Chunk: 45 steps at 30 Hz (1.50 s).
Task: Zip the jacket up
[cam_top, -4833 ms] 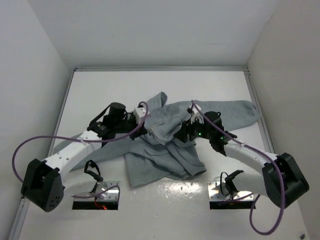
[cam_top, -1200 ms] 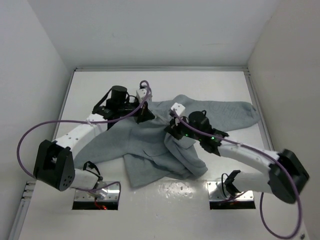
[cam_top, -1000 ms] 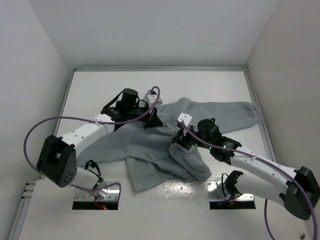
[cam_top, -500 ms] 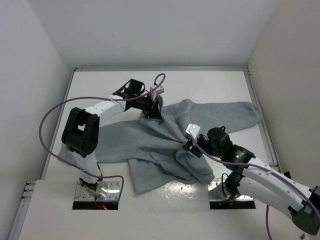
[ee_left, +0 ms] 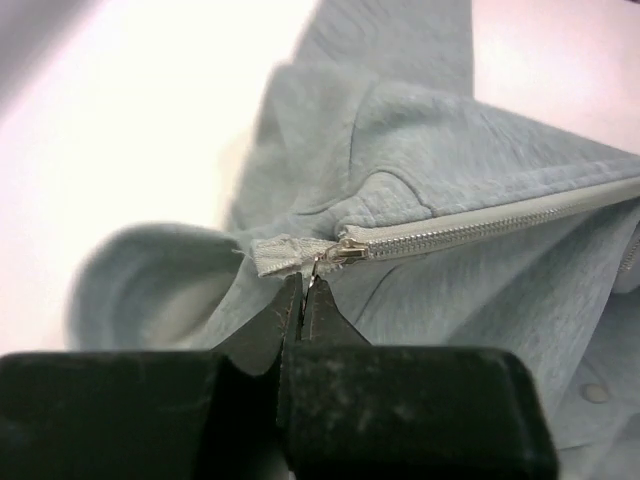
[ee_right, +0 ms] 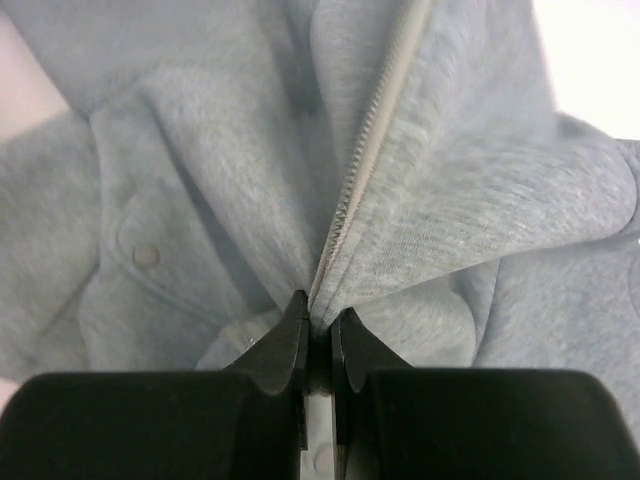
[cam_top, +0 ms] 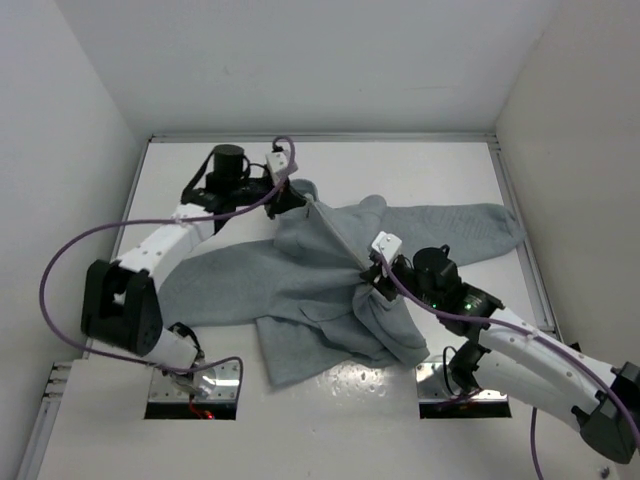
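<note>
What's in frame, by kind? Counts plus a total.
Light grey fleece jacket: 1
White robot arms, jaws shut along the jacket's pale zipper: 2 (left arm, right arm)
Shiny metal base plates: 2 (left plate, right plate)
Total: 5

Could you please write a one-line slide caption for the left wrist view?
Left gripper pinches the zipper pull at the end of the grey jacket's zipped-up front.

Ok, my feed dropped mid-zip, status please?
Left tool shut on zipper pull. Right tool shut on jacket at zipper lower end. Zipper taut, closed along visible length. Nothing in the way.
</note>
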Each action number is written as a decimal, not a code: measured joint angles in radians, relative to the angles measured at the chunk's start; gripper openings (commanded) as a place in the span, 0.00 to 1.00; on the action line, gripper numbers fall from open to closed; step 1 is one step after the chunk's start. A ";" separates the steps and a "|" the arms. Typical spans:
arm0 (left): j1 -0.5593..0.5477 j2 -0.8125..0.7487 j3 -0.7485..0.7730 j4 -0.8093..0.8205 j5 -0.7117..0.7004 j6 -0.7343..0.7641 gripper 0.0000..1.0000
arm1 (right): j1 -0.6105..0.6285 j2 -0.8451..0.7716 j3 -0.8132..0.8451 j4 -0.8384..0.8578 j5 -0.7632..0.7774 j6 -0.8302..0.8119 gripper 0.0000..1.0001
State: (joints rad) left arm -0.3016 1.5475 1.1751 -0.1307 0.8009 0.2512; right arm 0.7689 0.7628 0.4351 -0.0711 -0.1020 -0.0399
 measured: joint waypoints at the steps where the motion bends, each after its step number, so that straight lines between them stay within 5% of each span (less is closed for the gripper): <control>1: 0.013 -0.044 -0.023 0.031 0.004 0.014 0.00 | -0.002 0.023 0.013 0.014 0.000 0.016 0.00; 7: 0.026 -0.290 -0.174 0.187 -0.026 0.136 0.00 | -0.037 0.126 0.059 0.083 -0.056 0.116 0.00; 12: -0.074 -0.457 -0.340 0.299 -0.167 0.319 0.00 | -0.096 0.149 0.049 0.051 -0.140 0.169 0.00; 24: -0.165 -0.592 -0.706 0.597 -0.265 0.782 0.00 | -0.106 -0.005 -0.067 -0.006 -0.187 0.171 0.00; 35: -0.324 -1.060 -0.910 0.374 -0.181 0.993 0.00 | -0.105 -0.042 -0.116 -0.126 -0.220 0.176 0.00; 45: -0.420 -1.062 -0.924 0.311 -0.310 1.002 0.00 | -0.105 -0.058 -0.135 -0.179 -0.221 0.171 0.00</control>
State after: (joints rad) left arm -0.7216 0.4858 0.2512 0.1806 0.4911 1.2530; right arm 0.6643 0.7048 0.3000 -0.2497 -0.3233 0.1314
